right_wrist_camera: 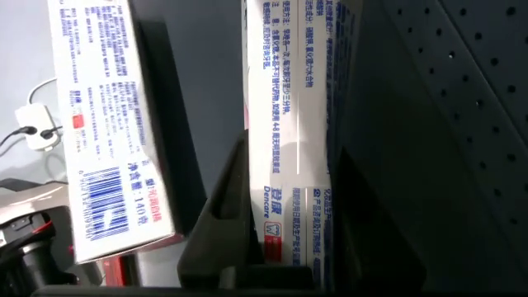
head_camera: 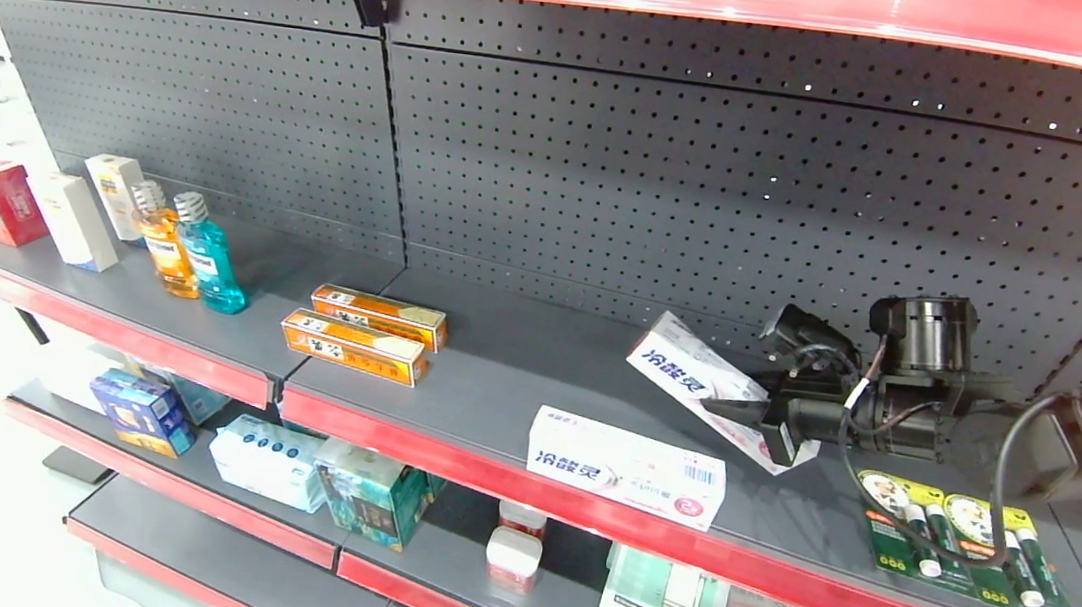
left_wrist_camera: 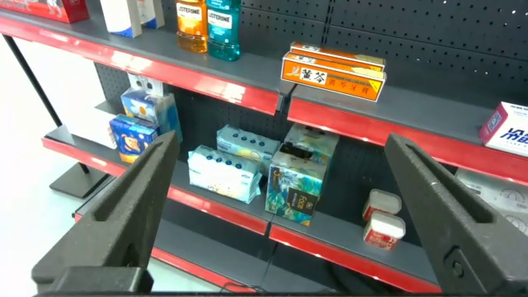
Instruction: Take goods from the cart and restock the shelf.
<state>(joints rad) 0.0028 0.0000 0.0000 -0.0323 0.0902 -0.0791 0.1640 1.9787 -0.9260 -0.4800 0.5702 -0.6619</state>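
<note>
1. Right gripper [head_camera: 762, 419]: its jaws pinch a white toothpaste box [head_camera: 690, 371] near one end. The right wrist view shows the grip up close, with a dark finger [right_wrist_camera: 223, 223] pressed against each broad side of the box [right_wrist_camera: 297, 107].
2. Left gripper [left_wrist_camera: 280, 144]: jaws spread wide with nothing between them, facing the lower shelves from out in front.
3. The held box hangs over the grey shelf [head_camera: 515, 361], between the perforated back panel [head_camera: 715, 181] and the front edge. The head view does not settle whether its lower edge touches the board.
4. Its long axis runs diagonally, from the gripped end out toward the robot's left and back toward the panel. The free end is tilted upward and the printed face is turned up and forward.
5. A second toothpaste box [head_camera: 626, 466] lies flat near the red front lip, its length along the edge. From the right wrist it appears beside the held one [right_wrist_camera: 103, 124], barcode showing, the two apart.
6. The head view gives the wider row: green blister packs [head_camera: 958, 543] below the right arm, and two orange boxes [head_camera: 367, 331] farther to the left.
7. Past those stand an orange and a teal mouthwash bottle [head_camera: 194, 252].
8. The left wrist view adds the tier beneath — pale tissue packs [left_wrist_camera: 231, 161], blue cartons [left_wrist_camera: 136, 124] and small red-and-white jars [left_wrist_camera: 384, 223].
</note>
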